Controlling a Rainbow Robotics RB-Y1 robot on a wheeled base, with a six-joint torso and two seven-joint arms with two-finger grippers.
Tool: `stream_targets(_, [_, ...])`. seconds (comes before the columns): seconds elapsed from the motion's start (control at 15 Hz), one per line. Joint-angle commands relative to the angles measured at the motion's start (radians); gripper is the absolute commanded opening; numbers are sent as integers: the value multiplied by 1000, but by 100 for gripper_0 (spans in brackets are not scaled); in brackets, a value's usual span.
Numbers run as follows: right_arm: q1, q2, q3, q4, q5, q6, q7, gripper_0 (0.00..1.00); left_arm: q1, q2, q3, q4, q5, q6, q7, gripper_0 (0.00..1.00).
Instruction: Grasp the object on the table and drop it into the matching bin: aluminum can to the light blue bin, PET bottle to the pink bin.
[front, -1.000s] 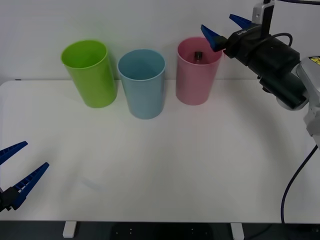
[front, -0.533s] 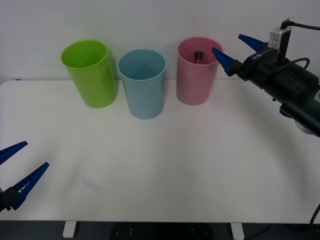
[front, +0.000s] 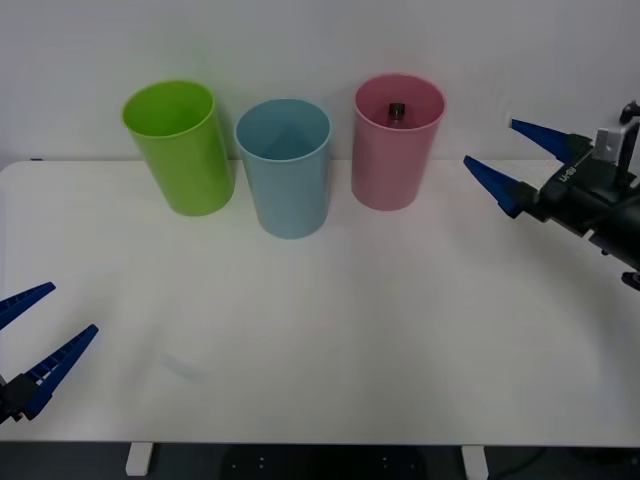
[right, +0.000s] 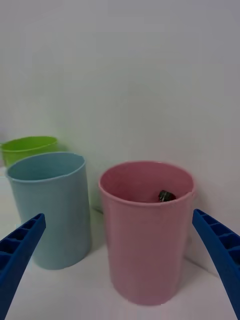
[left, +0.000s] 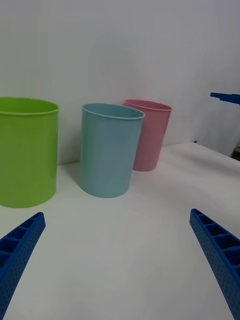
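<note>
Our right end effector (front: 508, 157) hangs spread and empty, the pink bin (front: 394, 150) just to its left holding the bottle (front: 396, 110): delivery looks done. Left end effector (front: 32, 335) idles spread.

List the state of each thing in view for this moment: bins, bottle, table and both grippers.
PET bottle: inside the pink bin, only its black cap showing.
Pink bin: upright on the table, holding the bottle.
Light blue bin: upright, nothing seen inside.
Lime green bin: upright, nothing seen inside.
Table: bins along its far edge.
Right gripper: jaws open, holding nothing, right of the pink bin.
Left gripper: jaws open, parked at near left.
</note>
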Motion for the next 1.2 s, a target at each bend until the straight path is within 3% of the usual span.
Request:
stream_targets(0.07, [63,0,-58,-1,0,-95,31,100,0,0,0,0,0,0,0,100])
stream_targets(0.47, [227,0,-161,-4,0,-230,152,100,0,0,0,0,0,0,0,100])
stream_targets(1.2, [507,41,-225,-159,-17,-217,226,100,0,0,0,0,0,0,0,100])
